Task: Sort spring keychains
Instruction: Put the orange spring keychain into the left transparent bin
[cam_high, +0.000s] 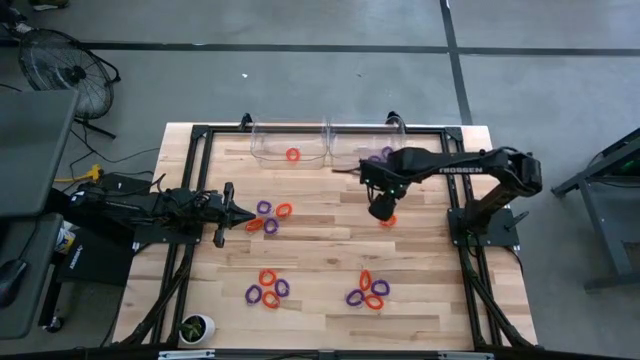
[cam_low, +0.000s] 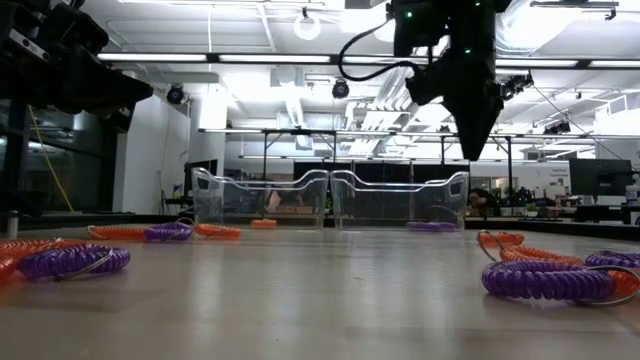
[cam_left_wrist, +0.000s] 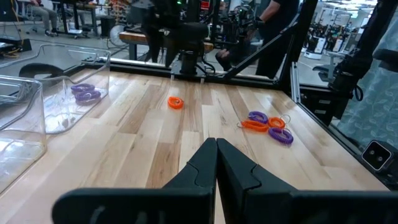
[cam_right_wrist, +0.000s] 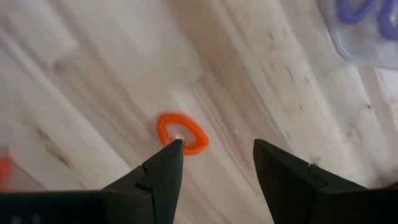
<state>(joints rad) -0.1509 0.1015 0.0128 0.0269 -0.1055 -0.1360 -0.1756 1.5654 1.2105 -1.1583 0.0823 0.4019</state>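
High view: right gripper (cam_high: 384, 212) hanging jaws half open, nothing held, directly above a lone orange-red coiled plastic keychain loop (cam_high: 387, 221) on the pale wooden plank table (cam_high: 320, 250); just beyond it, two clear plastic bins side by side, the nearer bin (cam_high: 372, 148) with purple coils inside, the farther bin (cam_high: 290, 143) with one orange coil (cam_high: 292, 155); left gripper (cam_high: 224, 213) pinched closed and empty, across the table, beside a small mixed cluster of purple and orange coils (cam_high: 268, 217); two further mixed clusters (cam_high: 267, 290) and (cam_high: 367, 292) well clear of both grippers, toward the table's front edge. Low view: right gripper raised above the tabletop, bins behind it, purple and orange coils in the foreground at both sides. Left wrist view: fingers (cam_left_wrist: 202, 165) pressed together, grasping nothing; lone orange loop ahead, under the other arm. Right wrist view: fingers (cam_right_wrist: 163, 169) about half open; orange loop below them, closer to one fingertip; purple coils in the bin beyond.
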